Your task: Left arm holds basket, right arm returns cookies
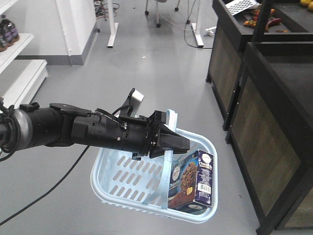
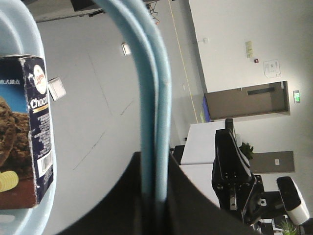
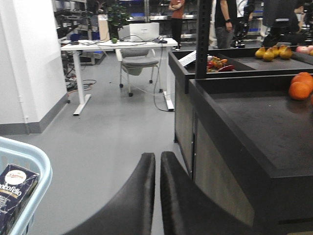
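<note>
The light blue slotted plastic basket [image 1: 122,178] has a smooth moulded skin with a faint sheen, and its flat blue strap handle [image 2: 155,98] looks like the same plastic. The dark navy and brown cardboard cookie carton [image 1: 193,183] is printed card with a soft gloss. The thick black left arm [image 1: 68,129] is matt, its small silver camera block [image 1: 136,97] paler and metallic-looking. The right pincer [image 3: 157,159] shows dull, finely grained black fingers [image 3: 139,196]. The grey floor [image 1: 161,63] is smooth and lightly reflective; the black display bench [image 1: 266,142] has a matt top and wood-grain side panels.
</note>
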### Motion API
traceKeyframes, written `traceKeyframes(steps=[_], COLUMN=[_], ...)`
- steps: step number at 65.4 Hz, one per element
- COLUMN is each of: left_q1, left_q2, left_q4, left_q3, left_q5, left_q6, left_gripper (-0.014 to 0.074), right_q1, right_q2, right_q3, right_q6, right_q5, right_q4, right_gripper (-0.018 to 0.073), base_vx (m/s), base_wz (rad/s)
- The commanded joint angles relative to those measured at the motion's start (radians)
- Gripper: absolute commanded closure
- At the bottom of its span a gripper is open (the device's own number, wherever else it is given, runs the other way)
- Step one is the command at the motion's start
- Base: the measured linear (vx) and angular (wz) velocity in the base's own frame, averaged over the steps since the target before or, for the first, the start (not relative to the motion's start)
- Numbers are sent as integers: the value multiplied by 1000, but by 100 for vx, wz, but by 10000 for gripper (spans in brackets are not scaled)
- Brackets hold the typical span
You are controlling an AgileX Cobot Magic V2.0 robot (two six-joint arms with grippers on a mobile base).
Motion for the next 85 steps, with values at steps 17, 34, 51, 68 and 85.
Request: traceKeyframes(steps=[17, 34, 51, 68, 85], left_q1=[-5, -5, -5, -5, -5], left_q2=[-64, -64, -64, -64, -64], left_q4=[-116, -116, -116, -116, -116], left_q3=[-29, -29, -29, -29, -29], left_q5=[65, 65, 65, 65, 65], left_q6=[13, 13, 13, 13, 13], left_gripper=[599, 599, 599, 599, 599], right_q1=[0, 0, 0, 0, 0], right_q2=[-9, -9, -9, -9, -9], right_q3=[17, 17, 17, 17, 17], right_q6=[-5, -5, -5, -5, -5], right_q5=[-69, -69, -69, -69, -69], right_q4=[-12, -12, -12, -12, -12], right_gripper=[565, 565, 565, 565, 565], base_vx=[27, 32, 32, 31, 31], base_wz=[-13, 5, 3, 1, 3])
